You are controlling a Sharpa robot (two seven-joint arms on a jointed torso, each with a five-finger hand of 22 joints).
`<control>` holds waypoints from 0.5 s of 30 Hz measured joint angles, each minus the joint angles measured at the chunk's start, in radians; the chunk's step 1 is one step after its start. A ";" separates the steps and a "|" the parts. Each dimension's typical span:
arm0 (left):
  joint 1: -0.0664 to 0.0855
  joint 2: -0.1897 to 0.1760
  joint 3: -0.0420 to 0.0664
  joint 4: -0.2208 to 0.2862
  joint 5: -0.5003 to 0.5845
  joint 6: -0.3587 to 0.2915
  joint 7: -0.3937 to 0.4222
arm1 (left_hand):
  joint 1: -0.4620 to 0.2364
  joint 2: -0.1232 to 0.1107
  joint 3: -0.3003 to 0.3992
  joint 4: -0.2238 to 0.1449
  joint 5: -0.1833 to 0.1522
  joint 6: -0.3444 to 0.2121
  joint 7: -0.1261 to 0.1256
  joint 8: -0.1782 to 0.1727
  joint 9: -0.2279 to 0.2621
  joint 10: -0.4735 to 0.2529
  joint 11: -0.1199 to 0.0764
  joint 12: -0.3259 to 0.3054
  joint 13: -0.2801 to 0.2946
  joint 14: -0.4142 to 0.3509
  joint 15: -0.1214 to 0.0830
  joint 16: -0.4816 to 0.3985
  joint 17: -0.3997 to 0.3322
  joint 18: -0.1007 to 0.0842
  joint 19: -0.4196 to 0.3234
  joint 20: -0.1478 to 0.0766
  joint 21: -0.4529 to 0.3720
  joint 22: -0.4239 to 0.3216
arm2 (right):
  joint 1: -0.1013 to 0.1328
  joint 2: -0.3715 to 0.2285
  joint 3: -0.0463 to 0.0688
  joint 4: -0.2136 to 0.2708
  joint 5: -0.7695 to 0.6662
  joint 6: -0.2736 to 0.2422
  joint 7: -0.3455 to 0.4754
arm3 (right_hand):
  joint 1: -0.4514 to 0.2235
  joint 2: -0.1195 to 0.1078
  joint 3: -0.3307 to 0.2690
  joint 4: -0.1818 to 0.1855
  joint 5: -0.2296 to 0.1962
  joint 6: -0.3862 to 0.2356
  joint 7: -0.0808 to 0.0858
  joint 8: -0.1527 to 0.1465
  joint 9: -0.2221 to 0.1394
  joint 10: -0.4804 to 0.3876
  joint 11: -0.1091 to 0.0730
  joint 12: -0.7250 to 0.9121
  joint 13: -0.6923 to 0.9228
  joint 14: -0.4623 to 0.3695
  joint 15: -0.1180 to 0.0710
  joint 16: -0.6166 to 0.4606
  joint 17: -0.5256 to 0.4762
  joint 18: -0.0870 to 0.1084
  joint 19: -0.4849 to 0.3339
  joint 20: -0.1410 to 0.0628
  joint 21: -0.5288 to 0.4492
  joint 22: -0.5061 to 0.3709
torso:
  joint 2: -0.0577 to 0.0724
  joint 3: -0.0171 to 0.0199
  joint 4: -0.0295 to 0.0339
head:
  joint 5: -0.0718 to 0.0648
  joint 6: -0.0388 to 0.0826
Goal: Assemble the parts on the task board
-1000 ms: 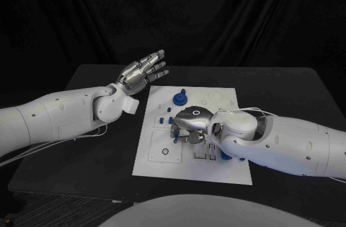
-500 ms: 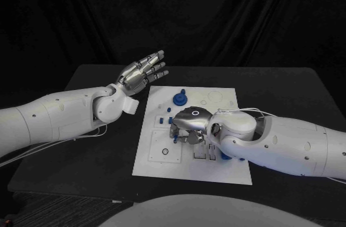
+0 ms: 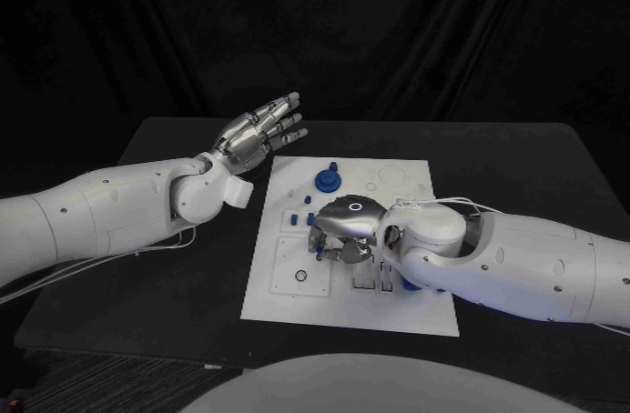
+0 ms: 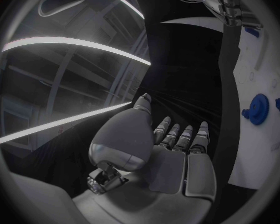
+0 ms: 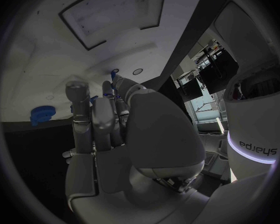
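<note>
White task board (image 3: 394,304) carries small blue parts (image 3: 329,176); left robot hand (image 3: 263,128) spread empty.

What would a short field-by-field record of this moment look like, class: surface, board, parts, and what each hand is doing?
surface: black table
task board: white plate, lying flat mid-table
blue gear: on the board's far end, also seen in the left wrist view
other blue parts: small pieces scattered on the board
left hand: raised beside the board's far left corner, fingers apart, holding nothing
right hand: down over the board's middle, fingers curled at the parts; whether it holds one cannot be told
</note>
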 measured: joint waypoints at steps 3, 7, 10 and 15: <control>0.000 0.001 0.000 -0.001 0.000 0.001 0.000 | 0.000 0.000 0.000 0.000 0.000 0.000 0.000 0.000 0.000 0.000 0.000 0.000 0.000 0.000 0.000 0.000 0.000 0.000 0.000 0.000 0.000 0.000 | -0.001 0.000 0.000 0.002 0.000 0.001 0.000 | 0.000 0.000 0.002 -0.002 0.000 0.000 0.000 0.000 0.000 -0.001 0.001 0.000 0.001 0.000 0.000 0.000 0.000 0.000 0.000 0.000 0.000 0.000 | 0.000 0.0003 0.0000 | 0.000 0.000; -0.001 0.002 0.000 -0.003 0.000 0.002 -0.001 | 0.000 0.000 0.000 0.000 0.000 0.000 0.000 0.000 0.000 0.000 0.000 0.000 0.000 0.000 0.000 0.000 0.000 0.000 0.000 0.000 0.000 0.000 | -0.002 -0.001 0.000 0.004 0.000 0.003 0.000 | 0.000 0.000 0.002 -0.002 0.000 -0.003 0.003 0.000 0.000 -0.001 0.001 0.000 0.001 0.000 0.000 -0.005 -0.002 0.000 0.000 0.000 0.000 0.000 | 0.000 0.0003 0.0000 | -0.001 0.000; -0.001 0.003 0.000 -0.005 0.000 0.002 -0.001 | 0.004 0.004 0.000 0.000 0.004 0.000 0.000 0.000 0.000 0.000 0.000 0.000 0.000 0.000 0.000 0.004 0.000 0.000 0.000 0.000 0.000 0.000 | -0.002 -0.001 0.000 0.005 0.000 0.003 0.000 | 0.000 0.000 0.004 -0.004 0.000 -0.003 0.003 0.000 0.000 -0.001 0.001 0.000 0.001 0.000 0.000 -0.005 -0.002 0.000 0.000 0.000 0.000 0.000 | 0.000 0.0003 0.0000 | -0.001 0.000; -0.001 0.006 0.000 -0.007 0.000 0.003 -0.002 | 0.004 0.004 0.000 0.000 0.004 0.000 0.000 0.000 0.000 0.000 0.000 0.000 0.000 0.000 0.000 0.004 0.000 0.000 0.000 0.000 0.000 0.000 | -0.002 -0.001 0.000 0.006 0.000 0.005 0.000 | 0.000 0.000 0.005 -0.005 0.000 -0.004 0.003 0.000 0.000 -0.001 0.002 0.000 0.001 0.000 0.000 -0.005 -0.002 0.000 0.000 0.000 -0.001 0.000 | 0.000 0.0004 -0.0001 | -0.001 0.000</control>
